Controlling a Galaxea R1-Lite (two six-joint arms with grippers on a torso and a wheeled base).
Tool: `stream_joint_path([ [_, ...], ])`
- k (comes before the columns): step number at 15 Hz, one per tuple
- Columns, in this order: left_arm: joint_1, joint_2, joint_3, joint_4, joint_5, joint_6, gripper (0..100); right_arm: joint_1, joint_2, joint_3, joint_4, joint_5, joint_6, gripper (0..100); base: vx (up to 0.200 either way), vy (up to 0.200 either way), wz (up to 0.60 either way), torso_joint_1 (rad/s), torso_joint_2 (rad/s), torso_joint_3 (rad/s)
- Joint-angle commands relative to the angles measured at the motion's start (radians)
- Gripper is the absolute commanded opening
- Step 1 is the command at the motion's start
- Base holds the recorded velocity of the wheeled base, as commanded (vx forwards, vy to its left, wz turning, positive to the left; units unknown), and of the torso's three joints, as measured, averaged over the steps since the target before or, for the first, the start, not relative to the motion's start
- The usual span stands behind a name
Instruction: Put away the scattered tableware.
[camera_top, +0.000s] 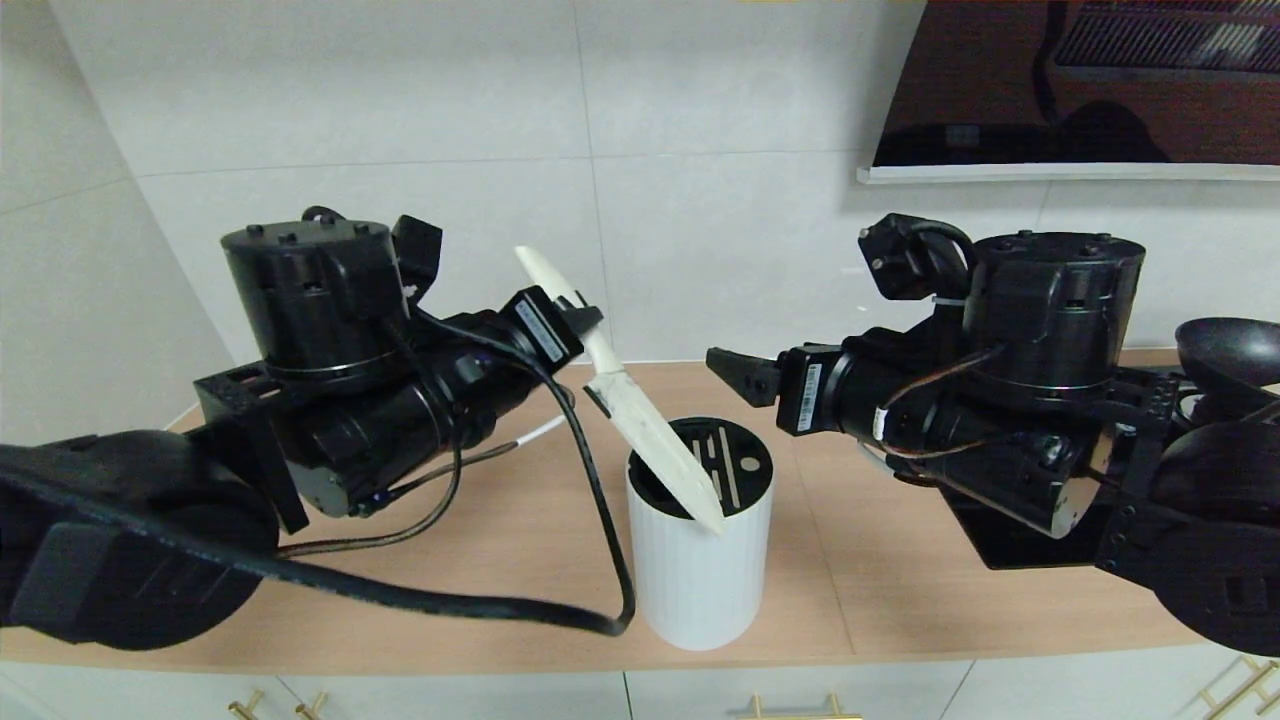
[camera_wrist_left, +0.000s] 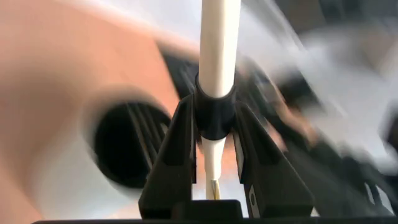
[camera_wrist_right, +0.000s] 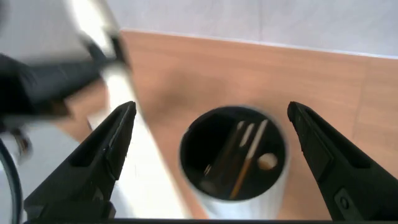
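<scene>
Centrally, item one: a white knife (camera_top: 645, 425), clamped at the handle between the closed fingers of the left gripper (camera_top: 578, 322). The handle end stood above the gripper, toward the tiled wall (camera_top: 400, 100); the blade ran down below it. The long axis was a steep diagonal, butt up and to the robot's left, tip down and to the right. The tip hung over the near rim of the holder; whether it touched could not be told. In the left wrist view the handle (camera_wrist_left: 217, 43) passed straight through the gripper (camera_wrist_left: 214, 121), its fingers (camera_wrist_left: 177, 155) tight on it.

Item two: a white round knife holder (camera_top: 700, 570) with a black slotted top, upright on the wooden counter (camera_top: 900, 580), directly under the blade. The right wrist view looked down at that holder (camera_wrist_right: 233, 165).

Item three: the right gripper (camera_wrist_right: 211, 109), jaws spread wide and holding nothing, poised just to the right of the holder and above it.

Sundries: a black slab (camera_top: 1020, 548) on the counter beneath the right arm; a dark hood (camera_top: 1080, 80) on the wall; brass drawer handles (camera_top: 795, 712) below the counter edge.
</scene>
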Motion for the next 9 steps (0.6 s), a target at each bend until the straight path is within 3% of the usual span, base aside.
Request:
stream_joint_path([
  [1,-0.002,-0.005,-0.085,0.044,0.084,0.034,0,-0.011,0.009,-0.004,-0.001,-0.001,0.000,100,0.000,0.000,0.00,0.000,0.00,0.000],
  [4,-0.008,-0.005,-0.123,0.041,0.249,0.160,0,-0.017,0.017,-0.006,-0.001,-0.001,0.000,100,0.000,0.000,0.00,0.000,0.00,0.000],
  [6,-0.053,-0.005,-0.118,0.021,0.320,0.242,0,-0.018,0.017,-0.006,-0.001,-0.001,0.000,100,0.000,0.000,0.00,0.000,0.00,0.000],
  [9,-0.102,0.012,-0.078,-0.071,0.377,0.333,0,-0.018,0.019,-0.006,-0.001,-0.001,0.000,100,0.000,0.000,0.00,0.000,0.00,0.000],
])
